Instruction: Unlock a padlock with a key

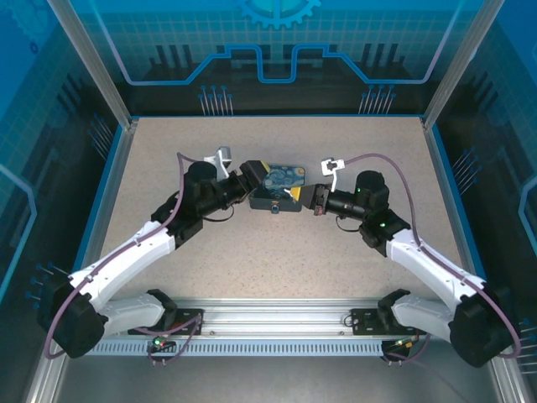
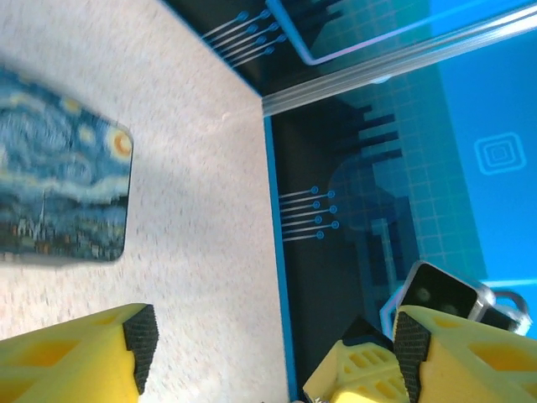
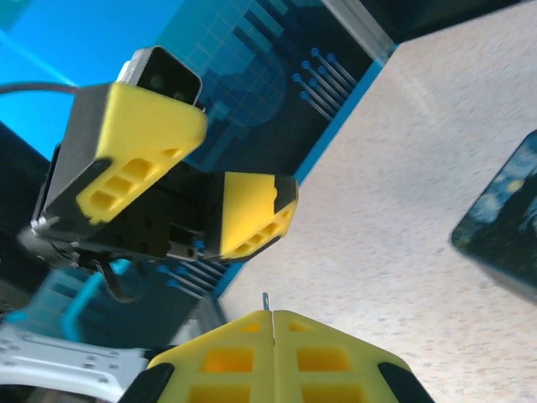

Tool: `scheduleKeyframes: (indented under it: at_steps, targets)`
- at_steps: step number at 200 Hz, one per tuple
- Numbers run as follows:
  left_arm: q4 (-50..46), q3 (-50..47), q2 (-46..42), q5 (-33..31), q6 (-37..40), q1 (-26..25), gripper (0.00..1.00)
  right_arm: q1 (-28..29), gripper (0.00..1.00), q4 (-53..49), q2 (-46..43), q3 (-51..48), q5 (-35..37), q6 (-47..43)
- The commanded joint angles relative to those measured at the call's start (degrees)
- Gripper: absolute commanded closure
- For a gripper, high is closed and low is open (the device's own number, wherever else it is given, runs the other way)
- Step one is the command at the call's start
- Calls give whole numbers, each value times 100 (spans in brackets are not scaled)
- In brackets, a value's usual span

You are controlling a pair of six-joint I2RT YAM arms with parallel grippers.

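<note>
My right gripper (image 3: 273, 317) is shut on the key (image 3: 266, 300). Just a thin silvery tip of the key sticks out between the yellow fingertips. In the top view the right gripper (image 1: 295, 195) hovers at the right near corner of the dark blue swirl-printed box (image 1: 277, 178). My left gripper (image 2: 275, 348) is open with nothing between its fingers (image 2: 139, 336), and it sits at the box's left end (image 1: 253, 182). A tiny dark and brass thing (image 1: 276, 206) at the box's near edge looks like the padlock, but it is too small to be sure.
The box (image 2: 59, 176) lies flat on the speckled table (image 1: 277, 277), in the middle towards the back. A blue rim (image 2: 277, 252) and dark printed walls (image 1: 277, 50) enclose the table. The two grippers face each other closely across the box.
</note>
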Motion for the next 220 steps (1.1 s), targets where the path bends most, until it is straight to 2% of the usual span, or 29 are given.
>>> scheduleKeyframes:
  at_steps: [1,15,31,61,76,103,150,220]
  targets:
    - [-1025,363,203,355,-869,32,28,338,100,-1136,-304,272,1189,-1410]
    - [-1349,548,392,406,-1380,38,31,589,100,-1248,-476,267,1915,-1868]
    - [-1247,578,554,506,-1885,28,34,817,100,-1403,-575,347,2471,-2330]
    - [-1619,992,780,512,-2098,-11,41,1168,100,-1768,-592,669,3051,-3072]
    - [-1627,1082,844,516,-2202,-24,46,1287,100,-1860,-548,801,3187,-3312]
    - [-1643,1192,932,498,-2286,-103,49,1540,100,-1955,-359,979,3497,-3675]
    - [-1616,1353,1108,500,-2386,-288,50,1765,100,-1859,23,1233,3636,-3849]
    - [-1598,1373,1161,489,-2343,-327,61,1995,100,-2022,347,1491,4008,-4276]
